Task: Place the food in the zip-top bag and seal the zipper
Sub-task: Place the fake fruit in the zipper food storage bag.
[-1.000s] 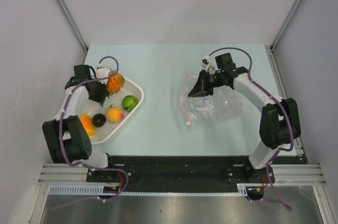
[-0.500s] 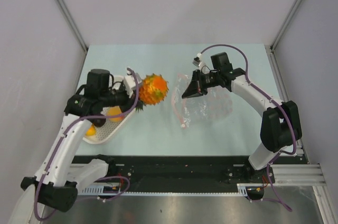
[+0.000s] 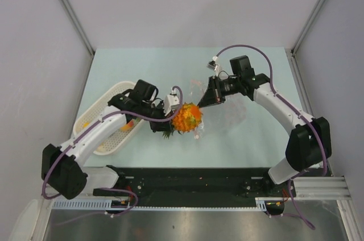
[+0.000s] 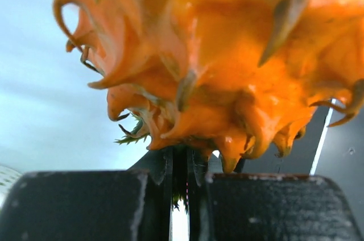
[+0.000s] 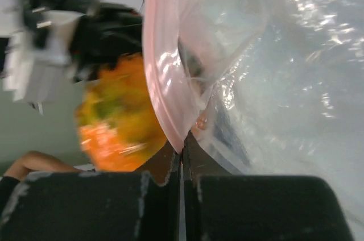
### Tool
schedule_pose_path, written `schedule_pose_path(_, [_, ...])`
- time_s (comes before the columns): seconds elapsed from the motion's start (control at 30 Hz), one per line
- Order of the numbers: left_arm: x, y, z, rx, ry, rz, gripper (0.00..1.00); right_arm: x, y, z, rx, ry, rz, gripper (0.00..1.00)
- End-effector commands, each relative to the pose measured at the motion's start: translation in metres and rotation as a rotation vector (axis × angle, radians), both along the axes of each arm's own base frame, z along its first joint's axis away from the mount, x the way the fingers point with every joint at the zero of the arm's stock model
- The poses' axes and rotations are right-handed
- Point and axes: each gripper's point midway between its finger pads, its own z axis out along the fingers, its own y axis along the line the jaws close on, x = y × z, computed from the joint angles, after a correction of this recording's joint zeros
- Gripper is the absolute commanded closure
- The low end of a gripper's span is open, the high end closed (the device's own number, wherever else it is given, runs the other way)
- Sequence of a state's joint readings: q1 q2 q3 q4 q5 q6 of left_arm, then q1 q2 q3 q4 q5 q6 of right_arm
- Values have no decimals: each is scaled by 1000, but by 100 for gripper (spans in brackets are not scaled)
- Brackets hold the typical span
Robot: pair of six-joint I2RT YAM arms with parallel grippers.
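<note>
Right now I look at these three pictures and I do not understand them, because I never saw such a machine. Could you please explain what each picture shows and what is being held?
These are two robot arms bolted at the near edge of a table, each ending in a two-finger gripper. The wide picture comes from a fixed camera above. The other two come from small cameras on the wrists, so each shows its own fingers at the bottom.

On the pale table lie a white basket and a clear zip-top bag. The left gripper is shut on the green leaves of an orange toy pineapple, which is close to the bag's mouth. The right gripper is shut on the bag's edge, at the pink zipper.
</note>
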State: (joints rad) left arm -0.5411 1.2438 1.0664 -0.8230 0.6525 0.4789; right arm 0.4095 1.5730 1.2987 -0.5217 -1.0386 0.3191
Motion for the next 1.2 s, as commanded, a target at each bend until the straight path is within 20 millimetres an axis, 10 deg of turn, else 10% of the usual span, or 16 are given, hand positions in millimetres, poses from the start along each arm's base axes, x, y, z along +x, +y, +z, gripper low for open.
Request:
schedule_pose_path(0.0, [8,7,-32,104,59,22,100,-19,-3,45,77,-167,73,100])
schedule_pose_path(0.3, [-7,6,-36,95,350,154,100,-37,-8,47,36,-279,138,100])
schedule_pose_path(0.6, [-15,-33,20,-141,582,195,100,-51,14,36,-75,-457,184,100])
schedule_pose_path(0.87, [-34,-45,29,-213,803,171,100,-58,25,32,-144,-576,240,100])
schedule_pose_path(1.17, [-26,-44,30,-235,724,192,100,-70,20,27,-135,-583,311,100])
